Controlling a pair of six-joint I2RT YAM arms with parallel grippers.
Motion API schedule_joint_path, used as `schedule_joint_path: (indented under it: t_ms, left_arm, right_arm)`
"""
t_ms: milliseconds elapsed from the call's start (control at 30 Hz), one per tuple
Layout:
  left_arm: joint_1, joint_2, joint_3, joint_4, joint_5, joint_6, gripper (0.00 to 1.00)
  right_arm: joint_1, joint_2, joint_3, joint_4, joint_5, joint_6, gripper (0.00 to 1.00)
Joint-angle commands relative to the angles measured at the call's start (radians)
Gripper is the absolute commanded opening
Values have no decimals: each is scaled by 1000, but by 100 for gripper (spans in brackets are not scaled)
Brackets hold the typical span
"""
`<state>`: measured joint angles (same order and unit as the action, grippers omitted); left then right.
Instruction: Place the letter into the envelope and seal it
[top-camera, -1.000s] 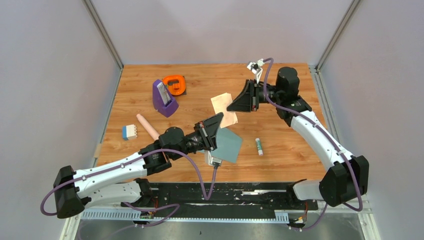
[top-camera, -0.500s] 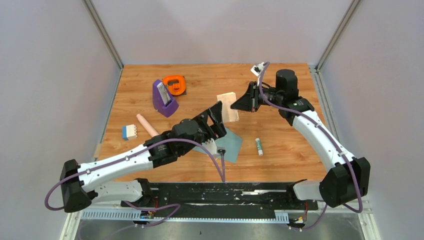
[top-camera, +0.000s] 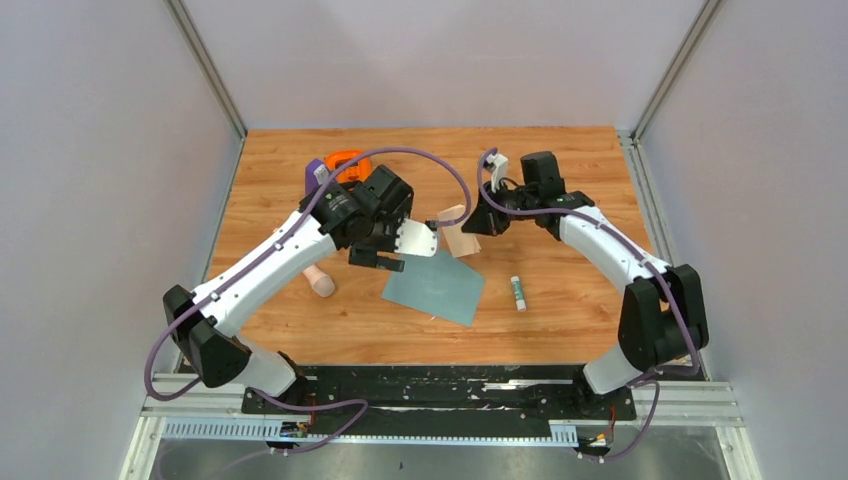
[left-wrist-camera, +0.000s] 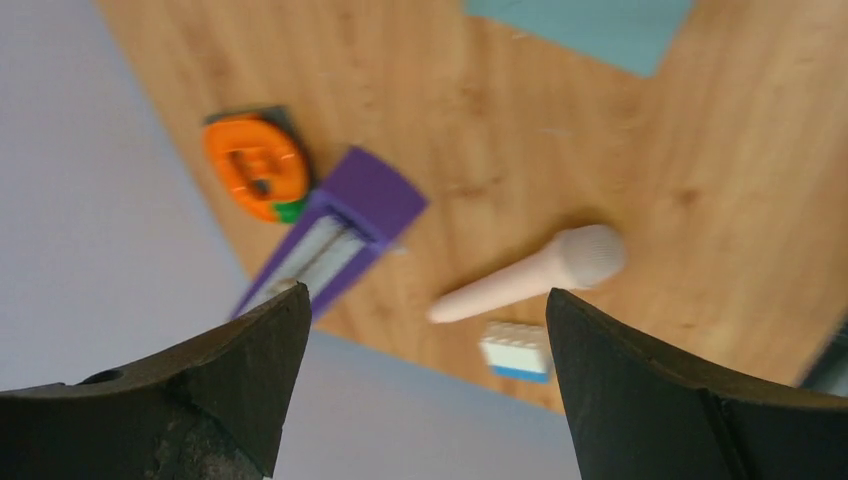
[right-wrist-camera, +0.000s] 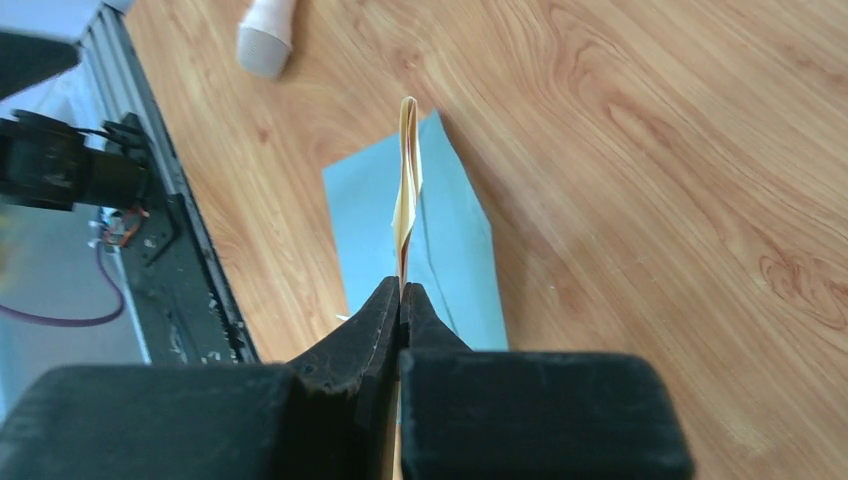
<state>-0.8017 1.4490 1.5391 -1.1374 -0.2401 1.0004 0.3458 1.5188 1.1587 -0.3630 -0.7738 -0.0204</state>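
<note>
A flat grey-teal paper envelope lies on the wooden table, near the middle of its near half, with one corner pointing at the arm bases. A small white stick with a green end lies just to the envelope's right and apart from it. Beyond the envelope's far corner, the thin pale beige-pink paper letter is held clear of the table. The right wrist view sees it edge-on and slightly wavy, with the envelope beneath it. The right gripper pinches its edge, fingertips pressed together on the sheet. The right arm bends up from its base, wrist turned inward toward the centre. The left arm stretches high over the table's left half, and the left gripper has its jaws spread wide with nothing between them. A pinkish cylinder lies below, and a purple holder and an orange round object sit farther back
</note>
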Motion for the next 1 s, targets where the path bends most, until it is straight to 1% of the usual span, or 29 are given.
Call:
schedule_joint_path:
  t_ms: [0,33,67,167,233,300,333,400,433,567,733,833,967]
  left_arm:
    - [-3,-2,-65,-115,354,-274,96]
    - [-1,-2,-83,-99,393,-277,98]
    - [8,-1,-121,-64,465,-272,99]
    - [53,15,-204,28,596,-248,100]
    - [109,52,-234,139,683,-228,100]
    - [194,102,-248,187,828,-187,100]
    - [206,120,-251,201,852,-167,100]
    - [215,172,-275,256,843,-102,100]
    - [211,198,-299,309,807,-74,100]
    - [184,270,-358,394,710,16,99]
    - [166,291,-428,437,681,109,100]
    - [138,292,-444,461,646,156,100]
    - [119,303,-449,426,666,200,100]
  right_arm:
    - [6,72,12,35,6,-122,0]
    - [7,97,13,43,1,-128,0]
    - [8,131,14,51,0,-131,0]
    - [10,195,16,72,21,-134,0]
    - [11,227,10,93,37,-132,0]
    - [13,253,0,123,46,-130,0]
    - [14,259,-7,140,53,-127,0]
    - [18,275,-23,162,73,-120,0]
    - [19,277,-32,171,79,-117,0]
    - [22,280,-64,179,56,-97,0]
    - [25,264,-115,185,13,-44,0]
    - [30,243,-157,201,31,-36,0]
    - [49,221,-215,258,36,-6,0]
